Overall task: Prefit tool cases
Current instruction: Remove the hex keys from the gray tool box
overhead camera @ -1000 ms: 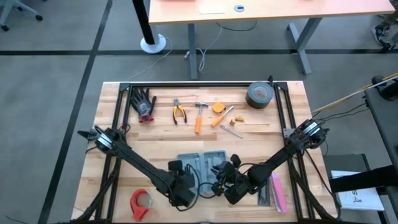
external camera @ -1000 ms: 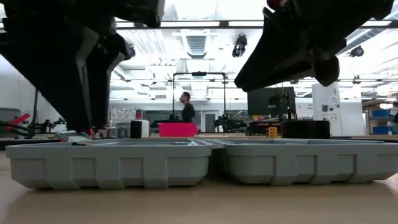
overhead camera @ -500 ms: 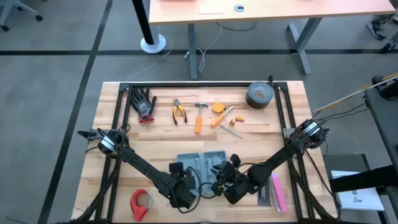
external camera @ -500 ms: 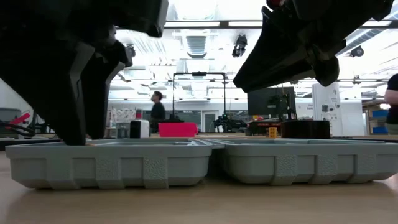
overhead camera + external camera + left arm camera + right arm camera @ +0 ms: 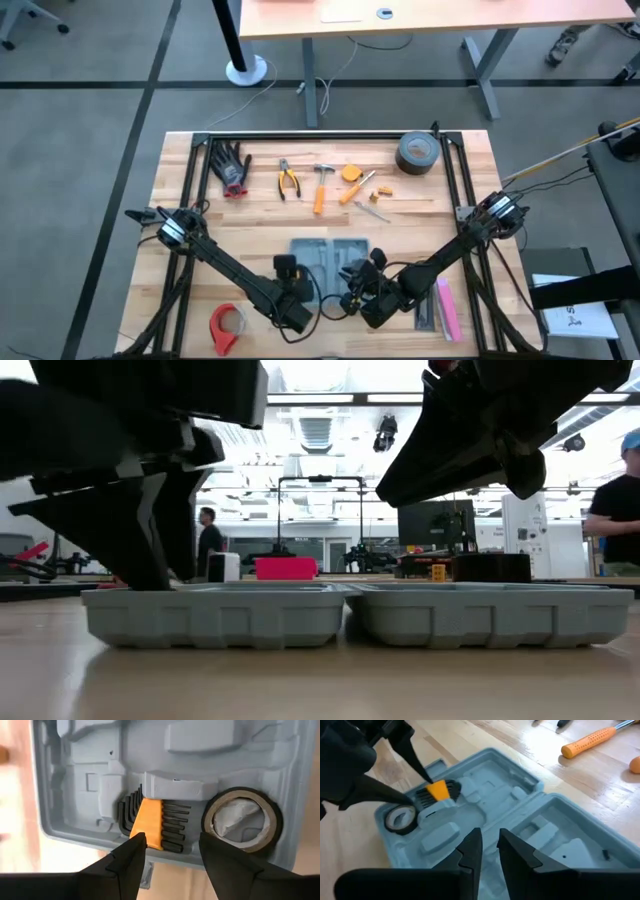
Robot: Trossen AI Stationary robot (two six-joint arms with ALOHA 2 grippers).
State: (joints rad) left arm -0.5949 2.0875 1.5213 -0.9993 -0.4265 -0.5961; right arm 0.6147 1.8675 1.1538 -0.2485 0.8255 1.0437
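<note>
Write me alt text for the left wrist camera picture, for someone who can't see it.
An open grey tool case tray lies on a wooden table, holding an orange-holdered hex key set and, in the slot beside it, a roll of tape. The left gripper shows in front of the tray's edge, its jaws open, near the hex keys.

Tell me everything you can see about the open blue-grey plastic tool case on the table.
The blue-grey plastic tool case lies opened flat on the wooden table, near its front edge, both halves showing moulded tool-shaped slots. One half holds a set of black hex keys in an orange holder and a small roll of tape. The left gripper hovers open by that half's edge.
</note>
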